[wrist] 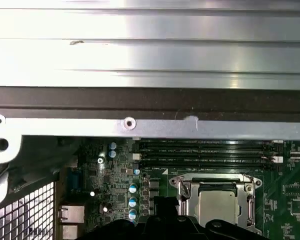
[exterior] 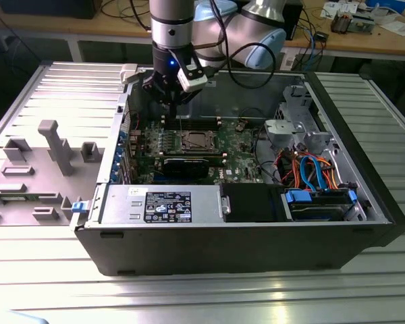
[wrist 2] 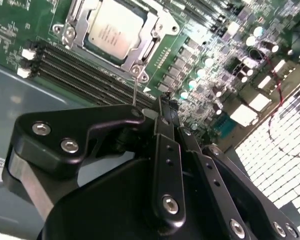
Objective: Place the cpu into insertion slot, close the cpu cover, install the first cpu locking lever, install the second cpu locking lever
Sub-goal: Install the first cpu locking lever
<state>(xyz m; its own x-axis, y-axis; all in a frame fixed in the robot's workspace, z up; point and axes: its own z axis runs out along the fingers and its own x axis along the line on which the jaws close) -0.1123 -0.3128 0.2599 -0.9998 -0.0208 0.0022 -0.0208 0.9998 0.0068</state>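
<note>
Silver-grey metal is turned upward on the cpu [wrist 2: 112,30], which is seated flat in the insertion slot [wrist 2: 70,34] on the green circuit board [wrist 2: 20,25]. Being square, it has no long side to be told. The cpu cover [wrist 2: 152,40] is laid down over the slot, its window framing the chip. At one corner of the slot a thin wire locking lever [wrist 2: 134,90] is stood up, its length running away from the board toward the gripper [wrist 2: 164,102]. The gripper is held above the slot, on the side of the long memory slots [wrist 2: 85,67]. Its fingers [wrist 2: 166,150] are pressed together at the tips. The lever is not pinched between them. In the exterior view the black graphics card [exterior: 185,164] is seen on the slot's other side.
</note>
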